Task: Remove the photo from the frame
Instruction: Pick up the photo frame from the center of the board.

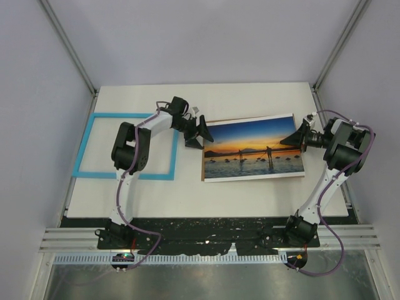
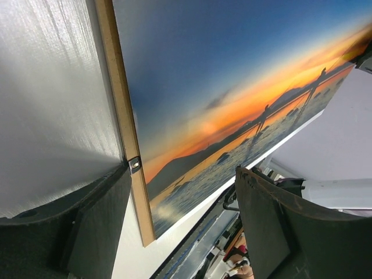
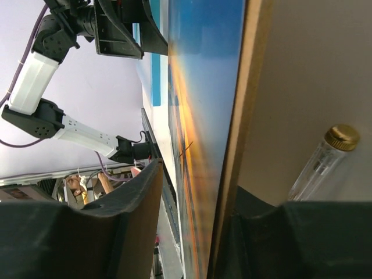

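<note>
The light-blue frame (image 1: 84,147) lies flat on the table's left side with nothing inside it. The sunset photo (image 1: 253,150) rests picture-up at mid-table on a brown backing board (image 2: 119,99). At the photo's left edge my left gripper (image 1: 197,132) stands open, one finger on either side of that edge (image 2: 183,174). My right gripper (image 1: 299,139) straddles the right edge of the photo (image 3: 200,87) and the board (image 3: 247,87). One finger is over the picture side with a gap to it; the other is behind the board.
The white table (image 1: 250,194) ends at a black strip in front of the arm bases. Grey enclosure walls and metal posts close in the sides and back. A clear tube with a gold cap (image 3: 325,157) shows past the board in the right wrist view.
</note>
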`<state>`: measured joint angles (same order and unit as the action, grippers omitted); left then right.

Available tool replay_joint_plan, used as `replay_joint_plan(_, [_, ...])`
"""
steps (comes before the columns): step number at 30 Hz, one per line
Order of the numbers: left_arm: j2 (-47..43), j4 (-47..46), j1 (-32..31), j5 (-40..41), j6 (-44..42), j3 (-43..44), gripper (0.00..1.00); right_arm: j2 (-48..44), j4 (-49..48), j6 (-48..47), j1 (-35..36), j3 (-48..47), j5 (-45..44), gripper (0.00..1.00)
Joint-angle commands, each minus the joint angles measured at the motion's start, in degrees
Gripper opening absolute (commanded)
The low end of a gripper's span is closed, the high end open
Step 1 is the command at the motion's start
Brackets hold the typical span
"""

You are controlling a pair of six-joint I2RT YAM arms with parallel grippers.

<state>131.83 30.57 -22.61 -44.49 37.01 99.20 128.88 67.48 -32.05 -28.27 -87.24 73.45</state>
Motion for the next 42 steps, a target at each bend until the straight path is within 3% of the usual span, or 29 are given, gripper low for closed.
replay_joint_plan(1, [-0.96, -2.79, -0.07, -0.16, -0.01, -1.29, 0.77, -0.73, 5.73, -4.42, 1.29, -1.53, 3.45, 0.33])
replay_joint_plan(4, [-0.96, -2.71, -0.06, -0.16, -0.10, -1.64, 0.77, -0.73, 6.61, -4.77, 1.29, -2.32, 3.37, 0.22])
replay_joint_plan(5, [-1.14, -2.79, 0.02, -0.25, -0.10, -1.73, 0.77, -0.65, 7.48, -5.21, 1.29, -2.84, 3.45, 0.13])
replay_joint_plan(7, [-1.31, -2.88, 0.29, -0.51, -0.28, -1.81, 0.77, -0.56, 8.89, -6.09, 1.29, -3.72, 3.89, 0.08])
replay_joint_plan(13, [-2.01, -4.72, 2.04, -3.40, -0.37, -2.78, 0.77, 0.84, 19.77, -15.12, 1.11, -7.67, 8.10, 0.08])
replay_joint_plan(22, [-2.98, -11.13, 4.24, -9.03, 0.77, -6.03, 0.77, -1.87, 19.53, -13.74, 0.85, -6.80, 13.38, 0.08])
replay_joint_plan(36, [-1.05, -30.21, 4.33, -18.79, 11.14, -10.95, 0.75, -2.84, 19.44, -12.42, 0.94, -6.54, 16.90, 0.08])
replay_joint_plan(42, [-0.43, -48.21, 4.33, -22.39, 22.47, -15.43, 0.64, -3.11, 19.35, -12.42, 0.94, -6.27, 17.08, 0.08])
